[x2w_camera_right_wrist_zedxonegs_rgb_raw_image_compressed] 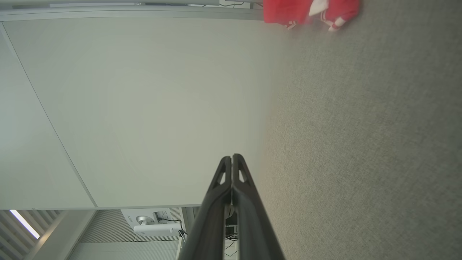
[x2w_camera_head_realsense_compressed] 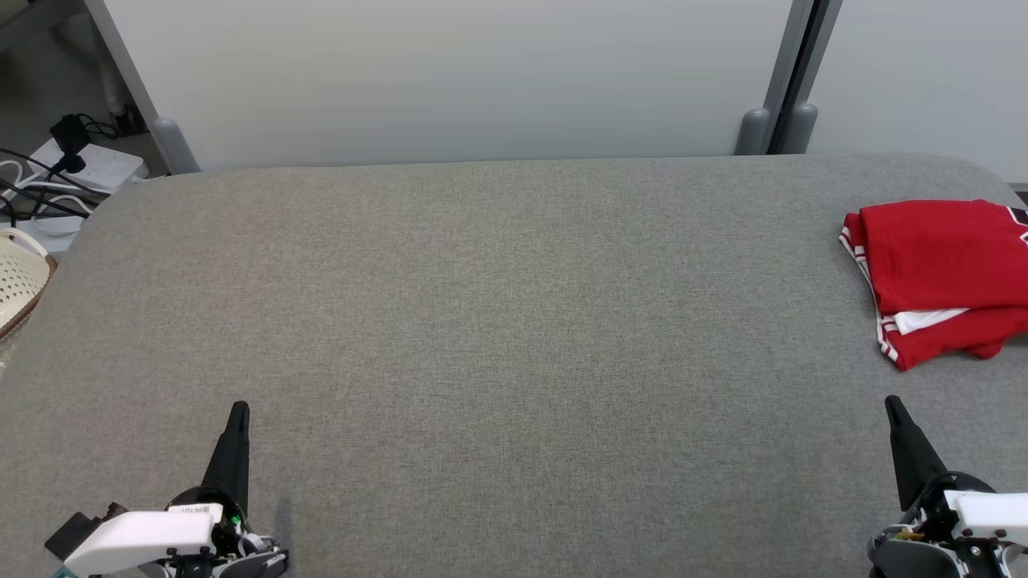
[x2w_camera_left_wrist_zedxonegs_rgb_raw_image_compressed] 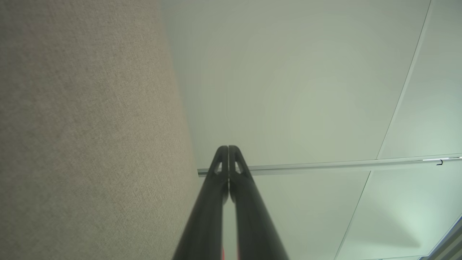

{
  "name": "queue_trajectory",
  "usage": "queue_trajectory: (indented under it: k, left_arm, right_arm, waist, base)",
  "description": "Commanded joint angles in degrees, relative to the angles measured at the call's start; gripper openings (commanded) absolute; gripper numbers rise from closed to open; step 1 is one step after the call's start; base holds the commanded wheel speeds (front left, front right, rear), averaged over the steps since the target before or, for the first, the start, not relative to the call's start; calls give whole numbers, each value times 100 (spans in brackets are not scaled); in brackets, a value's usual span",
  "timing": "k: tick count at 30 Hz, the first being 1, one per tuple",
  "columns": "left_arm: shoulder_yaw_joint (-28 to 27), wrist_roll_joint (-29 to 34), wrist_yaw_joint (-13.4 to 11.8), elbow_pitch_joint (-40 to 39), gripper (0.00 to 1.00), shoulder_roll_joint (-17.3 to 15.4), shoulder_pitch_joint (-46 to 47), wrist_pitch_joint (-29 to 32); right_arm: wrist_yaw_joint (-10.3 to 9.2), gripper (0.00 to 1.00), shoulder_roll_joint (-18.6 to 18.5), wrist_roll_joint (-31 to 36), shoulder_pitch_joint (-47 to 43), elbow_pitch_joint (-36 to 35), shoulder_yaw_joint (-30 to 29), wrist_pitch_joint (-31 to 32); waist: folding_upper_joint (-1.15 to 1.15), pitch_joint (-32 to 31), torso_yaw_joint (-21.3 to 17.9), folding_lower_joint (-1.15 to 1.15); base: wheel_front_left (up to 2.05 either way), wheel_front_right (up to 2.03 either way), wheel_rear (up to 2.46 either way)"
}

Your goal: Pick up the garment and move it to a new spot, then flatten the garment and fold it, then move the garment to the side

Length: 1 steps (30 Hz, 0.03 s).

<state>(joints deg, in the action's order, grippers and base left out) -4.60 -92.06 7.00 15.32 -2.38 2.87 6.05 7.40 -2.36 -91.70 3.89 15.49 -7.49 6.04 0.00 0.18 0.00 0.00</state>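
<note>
The garment (x2w_camera_head_realsense_compressed: pixel 940 277) is red with white striped trim and lies folded in a compact stack at the far right edge of the grey table (x2w_camera_head_realsense_compressed: pixel 498 321). It also shows as a red patch, the garment (x2w_camera_right_wrist_zedxonegs_rgb_raw_image_compressed: pixel 306 12), at the top of the right wrist view. My left gripper (x2w_camera_head_realsense_compressed: pixel 239 413) rests shut near the front left of the table, holding nothing. My right gripper (x2w_camera_head_realsense_compressed: pixel 891 405) rests shut near the front right, a short way in front of the garment and apart from it. In both wrist views the fingers are pressed together, left gripper (x2w_camera_left_wrist_zedxonegs_rgb_raw_image_compressed: pixel 228 148) and right gripper (x2w_camera_right_wrist_zedxonegs_rgb_raw_image_compressed: pixel 232 157).
A pale partition wall (x2w_camera_head_realsense_compressed: pixel 450 80) runs behind the table. Off the table's left side lie a power strip with cables (x2w_camera_head_realsense_compressed: pixel 72 168) and a cream basket (x2w_camera_head_realsense_compressed: pixel 20 277). The table's wide middle is bare grey fabric.
</note>
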Motion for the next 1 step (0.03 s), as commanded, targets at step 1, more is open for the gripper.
queue_trajectory:
  k: [1]
  left_arm:
    - [-190, -12, 48, -127, 0, -56, 332, 42]
  right_arm:
    - [9, 0, -56, -46, 230, -146, 96, 45]
  waist:
    - [0, 0, 0, 0]
  base:
    - [0, 0, 0]
